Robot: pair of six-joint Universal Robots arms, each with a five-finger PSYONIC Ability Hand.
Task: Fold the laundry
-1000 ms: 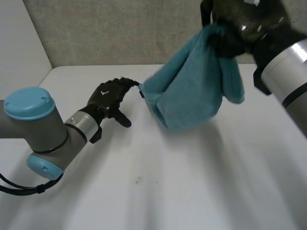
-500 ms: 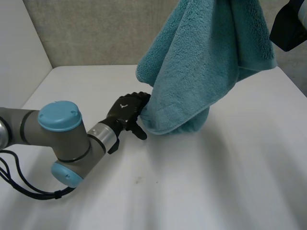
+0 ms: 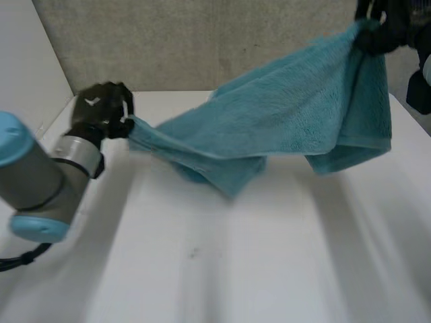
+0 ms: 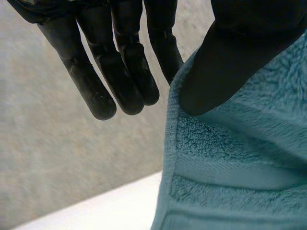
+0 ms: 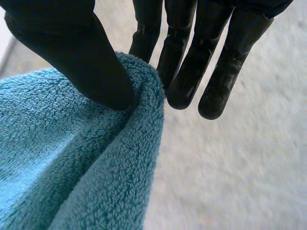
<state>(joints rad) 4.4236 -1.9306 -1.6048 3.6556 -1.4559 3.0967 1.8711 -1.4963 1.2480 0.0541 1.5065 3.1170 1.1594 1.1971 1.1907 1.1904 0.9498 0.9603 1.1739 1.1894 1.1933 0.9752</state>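
A teal towel (image 3: 283, 128) hangs stretched between my two hands above the white table (image 3: 269, 256), its middle sagging down to the tabletop. My left hand (image 3: 101, 111) pinches one corner of the towel at the far left. In the left wrist view the thumb (image 4: 230, 67) presses the towel's hemmed edge (image 4: 216, 158) against a finger. My right hand (image 3: 380, 27) holds the opposite end high at the far right. There the thumb (image 5: 81, 62) pinches a folded edge of the towel (image 5: 86, 172) against the fingers (image 5: 192, 62).
A grey wall (image 3: 188, 47) runs behind the table's far edge. The table's left edge (image 3: 50, 118) lies close to my left hand. The near half of the tabletop is bare.
My left hand has taken hold of the towel's lower corner and pulled it up and to the left. The towel now spreads out between both hands instead of hanging from the right hand alone.
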